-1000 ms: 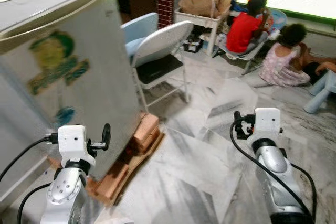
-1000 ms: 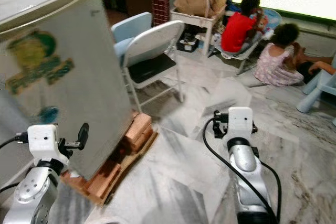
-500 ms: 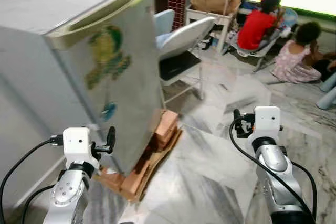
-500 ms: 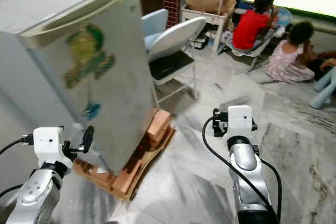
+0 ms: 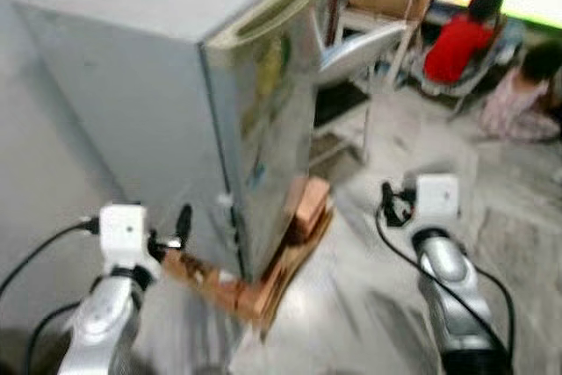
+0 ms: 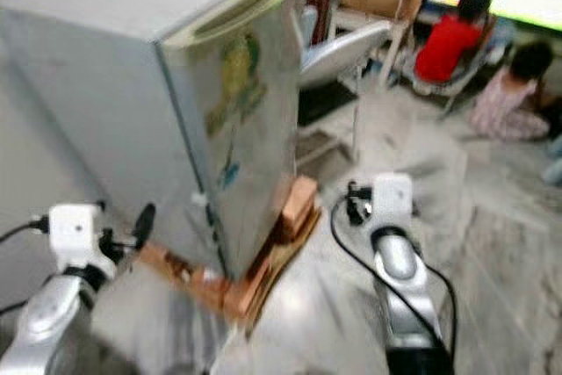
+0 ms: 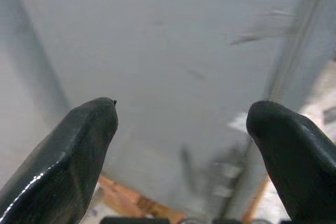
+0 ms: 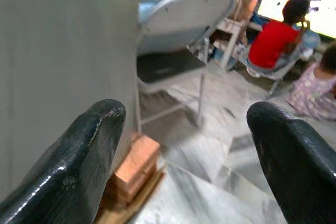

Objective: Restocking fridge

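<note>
facing one fridge point(image 5: 167, 68) on bricks point(image 5: 309, 204); two pincers, left pincer point(image 7: 181, 129), right pincer point(image 8: 186, 145), both wide, empty.

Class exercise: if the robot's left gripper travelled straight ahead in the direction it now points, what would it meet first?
Most likely the grey side wall of the fridge, which lies straight ahead between the open fingers of the left gripper. Nothing stands in between, though the gap is hard to judge.

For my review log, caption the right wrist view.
Open right gripper faces the fridge on bricks, a folding chair beyond.
</note>
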`<state>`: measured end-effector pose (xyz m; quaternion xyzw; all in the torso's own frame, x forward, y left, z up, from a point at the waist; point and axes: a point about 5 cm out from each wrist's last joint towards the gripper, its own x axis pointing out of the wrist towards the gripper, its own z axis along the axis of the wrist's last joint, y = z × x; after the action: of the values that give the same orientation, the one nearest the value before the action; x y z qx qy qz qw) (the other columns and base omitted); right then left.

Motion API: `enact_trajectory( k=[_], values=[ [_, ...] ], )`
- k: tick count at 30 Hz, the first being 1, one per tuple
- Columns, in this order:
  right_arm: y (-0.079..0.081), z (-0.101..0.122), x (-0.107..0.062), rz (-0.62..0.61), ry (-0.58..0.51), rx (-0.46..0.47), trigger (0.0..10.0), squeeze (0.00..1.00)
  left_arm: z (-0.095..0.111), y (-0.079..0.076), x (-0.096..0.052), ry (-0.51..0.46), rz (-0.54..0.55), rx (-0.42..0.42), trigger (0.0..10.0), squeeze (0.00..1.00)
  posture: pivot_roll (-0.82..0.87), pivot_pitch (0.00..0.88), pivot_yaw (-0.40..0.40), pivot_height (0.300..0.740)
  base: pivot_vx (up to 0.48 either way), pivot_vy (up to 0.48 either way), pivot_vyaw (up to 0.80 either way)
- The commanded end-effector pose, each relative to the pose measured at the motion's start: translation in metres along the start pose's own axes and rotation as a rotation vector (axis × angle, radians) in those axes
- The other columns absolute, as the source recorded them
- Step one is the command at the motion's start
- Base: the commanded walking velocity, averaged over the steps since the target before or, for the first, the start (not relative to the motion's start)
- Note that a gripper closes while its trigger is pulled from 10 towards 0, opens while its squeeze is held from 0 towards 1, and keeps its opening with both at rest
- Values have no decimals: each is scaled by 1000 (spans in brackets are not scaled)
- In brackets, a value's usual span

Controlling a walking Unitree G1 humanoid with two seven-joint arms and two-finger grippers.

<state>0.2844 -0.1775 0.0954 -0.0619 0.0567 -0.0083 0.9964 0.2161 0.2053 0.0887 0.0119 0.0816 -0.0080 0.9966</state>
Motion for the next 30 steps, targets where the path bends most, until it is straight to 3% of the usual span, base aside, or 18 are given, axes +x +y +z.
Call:
enact_trajectory(
  k=[1, 17, 23, 30],
  values=[
    [-11, -3, -1, -37, 14, -3, 10000, 0, 2, -8, 2, -7, -33, -12, 10000, 0, -9, 16, -7, 740, 0, 0, -800],
    [-6, -7, -2, -16, 37, -9, 10000, 0, -3, -12, -2, 17, -78, -42, 10000, 0, -7, 27, -10, 740, 0, 0, -800],
    [-7, -9, -2, -9, 48, -9, 10000, 0, 0, -12, 5, 8, -83, -55, 10000, 0, -4, 28, -18, 740, 0, 0, -800],
    [-6, -19, -6, 24, 107, -38, 10000, 0, 4, -13, 25, -5, -110, -61, 10000, 0, -11, 35, -30, 740, 0, 0, -800]
  ],
)
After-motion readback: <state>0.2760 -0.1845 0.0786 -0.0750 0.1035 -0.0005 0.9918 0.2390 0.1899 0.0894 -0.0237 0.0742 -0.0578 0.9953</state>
